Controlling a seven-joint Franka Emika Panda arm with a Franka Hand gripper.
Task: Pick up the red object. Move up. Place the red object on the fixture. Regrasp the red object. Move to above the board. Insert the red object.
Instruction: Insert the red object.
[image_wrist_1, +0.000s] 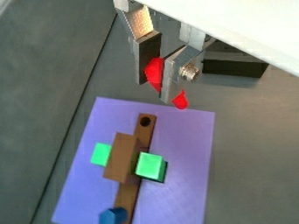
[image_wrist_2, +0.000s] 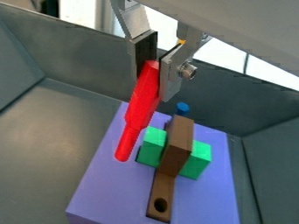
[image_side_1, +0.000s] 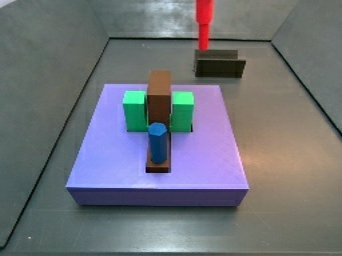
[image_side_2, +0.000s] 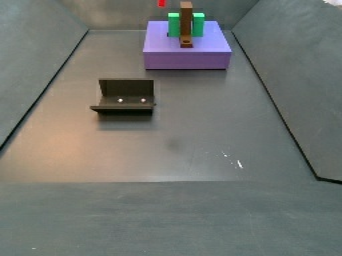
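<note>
The gripper hangs in the air above the large flat lavender-purple board, its two flat silver fingers closed on the upper part of the thin bright red stick. In both wrist views the stick sits pinched between the dark pads and hangs down below them, clear of everything underneath. In a side view only the lower length of the red stick shows, upright, high above the far end of the board; the gripper itself is out of that picture.

On the board stand two bright green blocks with a wider brown bar running between them, and a short blue peg stands upright at the near end of the bar. In a wrist view the bar's other end has a round hole in it.

The small dark olive-brown, open U-shaped fixture rests on the grey floor well apart from the board, and nothing lies in it. Grey walls rise around the floor.
</note>
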